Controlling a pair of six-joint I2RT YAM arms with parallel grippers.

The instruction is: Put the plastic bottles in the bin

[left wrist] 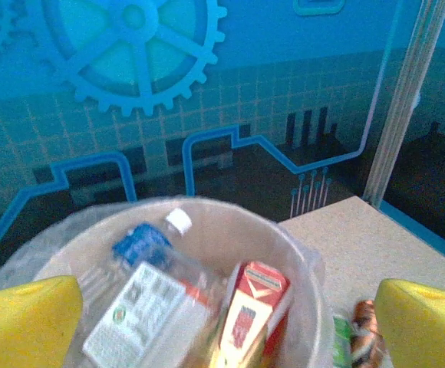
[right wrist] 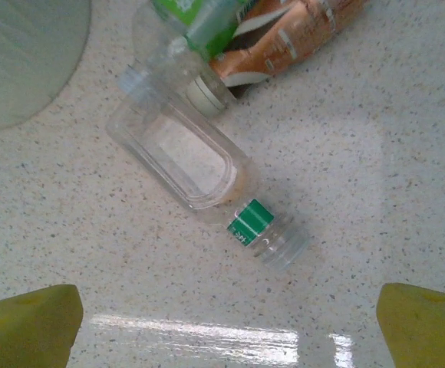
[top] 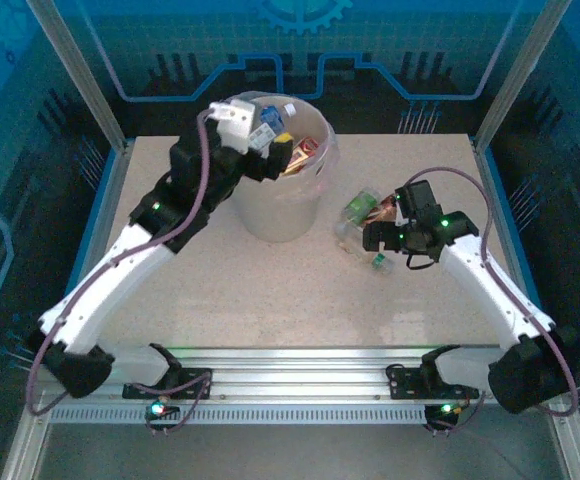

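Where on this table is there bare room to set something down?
Roomiest: the bare table in front of the bin, between the left arm and the right arm. The far right corner is free too. Crowded: just right of the bin, where loose bottles lie under the open right gripper.

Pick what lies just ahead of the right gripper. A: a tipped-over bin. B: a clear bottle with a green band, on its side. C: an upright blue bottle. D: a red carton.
B: in the wrist view the clear bottle lies flat on the table ahead of the open right gripper.
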